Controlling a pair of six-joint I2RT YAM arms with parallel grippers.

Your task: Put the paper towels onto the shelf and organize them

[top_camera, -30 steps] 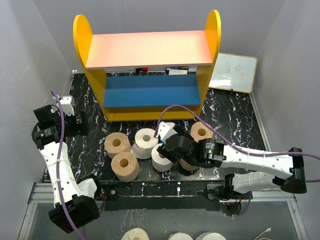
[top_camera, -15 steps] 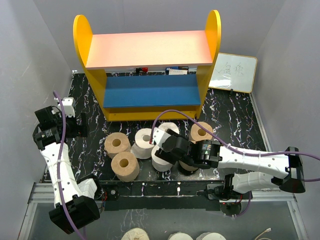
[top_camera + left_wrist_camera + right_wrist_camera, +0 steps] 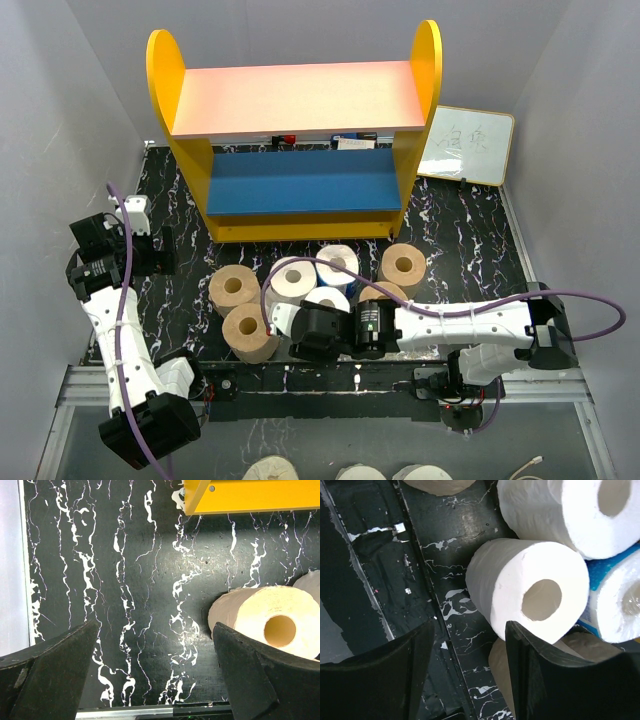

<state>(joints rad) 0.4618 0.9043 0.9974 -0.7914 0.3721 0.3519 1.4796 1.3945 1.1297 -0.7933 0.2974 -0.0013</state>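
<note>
Paper towels (image 3: 293, 281), fat tan and white rolls, lie just beyond the right gripper (image 3: 470, 627); its half-open jaws, empty, have swung off the pile, so likely re-approaching; farther ahead, yellow-sided two-tier shelf (image 3: 165, 80) holds none; left gripper (image 3: 155, 627) gapes.

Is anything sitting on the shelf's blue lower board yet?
Nothing sits on the blue lower board. Its back edge shows below the pink top board. A few small red, black and white items peek out behind the shelf, too small to identify.
</note>
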